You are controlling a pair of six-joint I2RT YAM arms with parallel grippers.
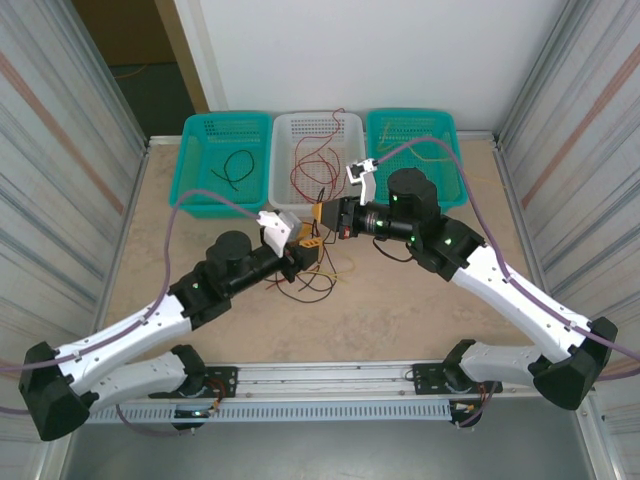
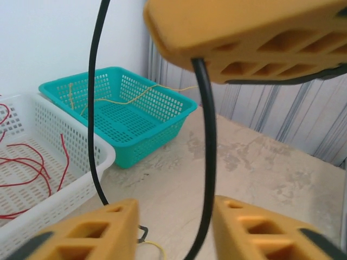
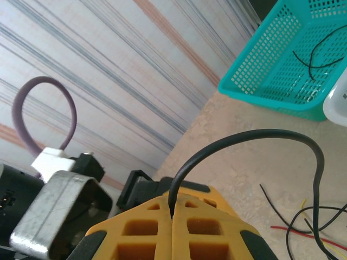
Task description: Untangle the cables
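Pinching a black cable (image 3: 260, 132), the right gripper (image 3: 172, 214) is pressed together; the left gripper (image 2: 176, 211) stands spread (that cable passing between its fingers) above the tabletop (image 2: 244, 157).

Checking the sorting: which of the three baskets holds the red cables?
The middle, white basket: red cables lie in it. The left teal basket holds a black cable, the right teal basket a yellow cable.
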